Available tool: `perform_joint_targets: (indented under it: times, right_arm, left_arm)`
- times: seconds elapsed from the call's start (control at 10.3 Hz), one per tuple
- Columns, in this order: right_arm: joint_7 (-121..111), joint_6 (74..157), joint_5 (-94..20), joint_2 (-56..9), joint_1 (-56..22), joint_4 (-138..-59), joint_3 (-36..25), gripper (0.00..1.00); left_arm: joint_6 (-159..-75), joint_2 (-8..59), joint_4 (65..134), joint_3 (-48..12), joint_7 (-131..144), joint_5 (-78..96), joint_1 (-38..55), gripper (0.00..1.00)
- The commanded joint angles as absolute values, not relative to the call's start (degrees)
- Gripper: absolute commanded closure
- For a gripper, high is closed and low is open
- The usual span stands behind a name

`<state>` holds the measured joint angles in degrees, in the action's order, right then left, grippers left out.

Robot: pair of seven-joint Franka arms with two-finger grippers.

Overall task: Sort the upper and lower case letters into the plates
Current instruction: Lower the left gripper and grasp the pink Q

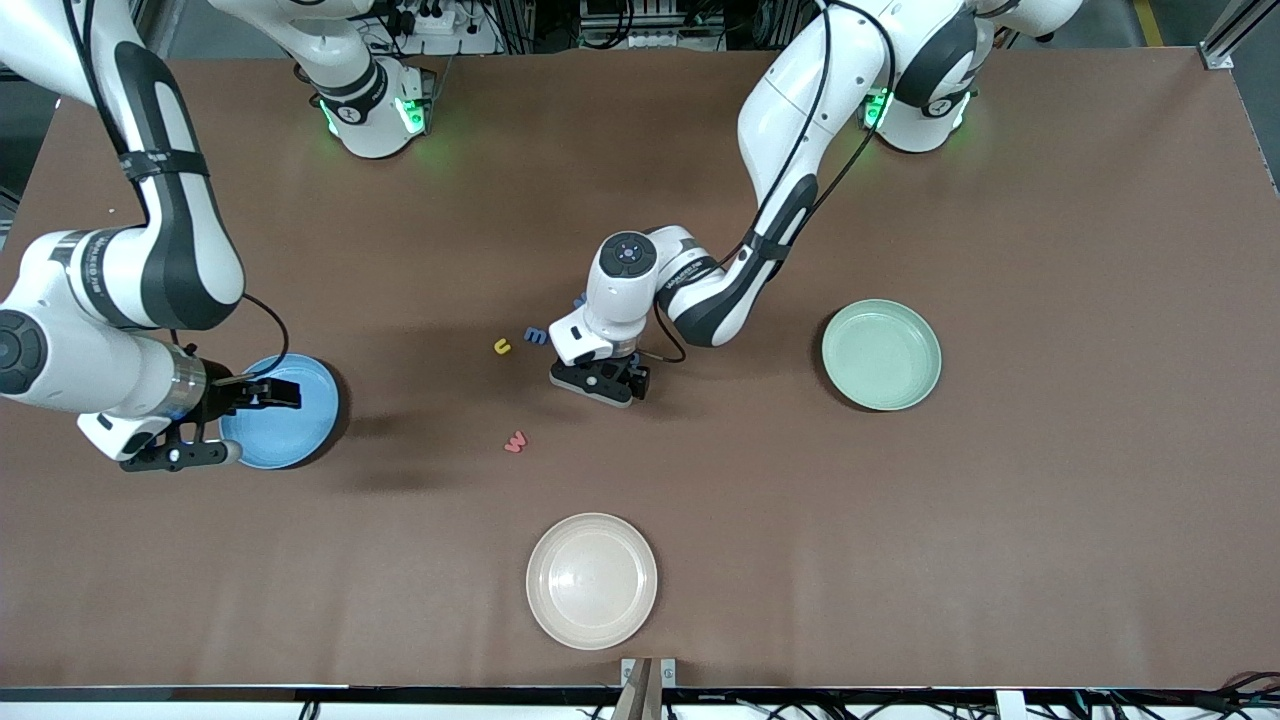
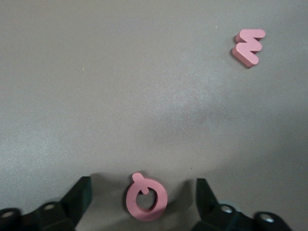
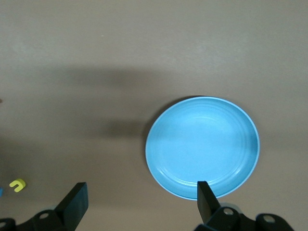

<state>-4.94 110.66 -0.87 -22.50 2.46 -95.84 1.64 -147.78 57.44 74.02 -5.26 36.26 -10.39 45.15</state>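
A pink letter Q lies flat on the table between the fingers of my left gripper, which is open with a gap on each side of the letter. That gripper is low over the middle of the table. A pink w lies nearer the front camera. A yellow u and a blue letter lie beside the left hand. My right gripper hangs open and empty over the edge of the empty blue plate. The pale green plate is empty.
A cream-white plate stands near the front edge of the table. The left arm's forearm stretches low between the letters and the green plate. The right arm's elbow looms over its end of the table.
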Motion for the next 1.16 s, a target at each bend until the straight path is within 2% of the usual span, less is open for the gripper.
perform_joint_targets:
  times: [0.0,0.39,0.68,1.06]
  right_arm:
    - [-6.7,110.5,-0.4,-22.6,4.9,-95.7,2.4,0.00]
    - [-7.1,110.8,-0.3,-23.2,5.8,-95.3,2.4,0.00]
    - [-7.3,111.2,-0.3,-23.2,5.9,-95.3,2.4,0.00]
    - [-7.3,111.1,0.2,-23.2,5.8,-94.8,2.4,0.00]
  left_arm:
    - [-148.1,58.5,72.3,-4.5,37.1,-11.9,46.7,0.17]
    - [-145.6,58.4,72.6,-4.5,37.2,-11.4,47.7,0.39]
    - [-144.9,58.4,72.7,-4.5,37.0,-11.4,47.7,0.79]
    - [-144.3,58.4,72.6,-4.5,37.0,-11.3,47.7,0.81]
